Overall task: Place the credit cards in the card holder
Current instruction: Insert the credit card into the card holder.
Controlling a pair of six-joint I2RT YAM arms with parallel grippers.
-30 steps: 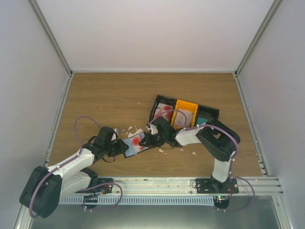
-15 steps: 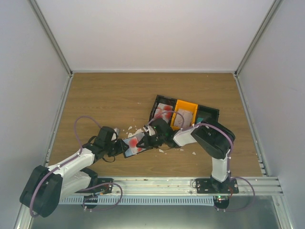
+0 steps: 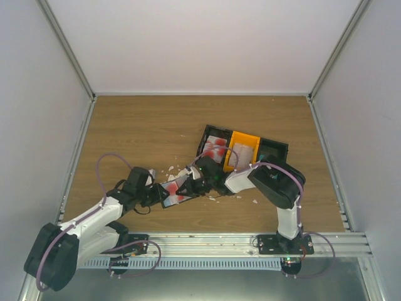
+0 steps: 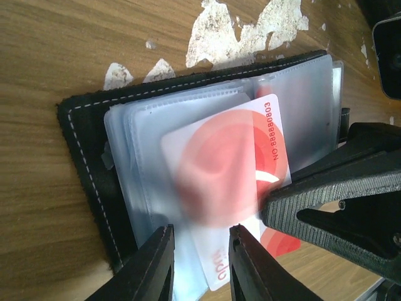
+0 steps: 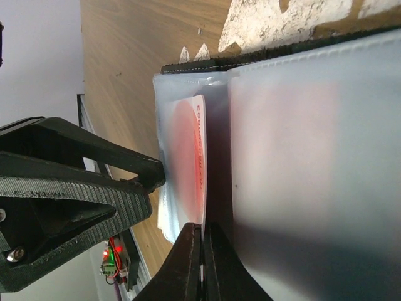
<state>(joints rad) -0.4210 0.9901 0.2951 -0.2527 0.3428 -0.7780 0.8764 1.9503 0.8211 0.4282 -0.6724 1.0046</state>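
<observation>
Right gripper (image 5: 202,248) shifted left | pinches red card (image 4: 219,182) | left gripper (image 4: 200,241) astride card holder (image 4: 84,157), grip unclear

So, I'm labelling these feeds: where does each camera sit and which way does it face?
Top external: high behind the bases, looking down at the table; left arm and right arm show.
Left wrist: looks down past left fingers onto the open card holder; right fingers intrude.
Right wrist: skims along the card holder's sleeves; right fingers below, left fingers left.
Shared by wrist views: the red-and-white card.
</observation>
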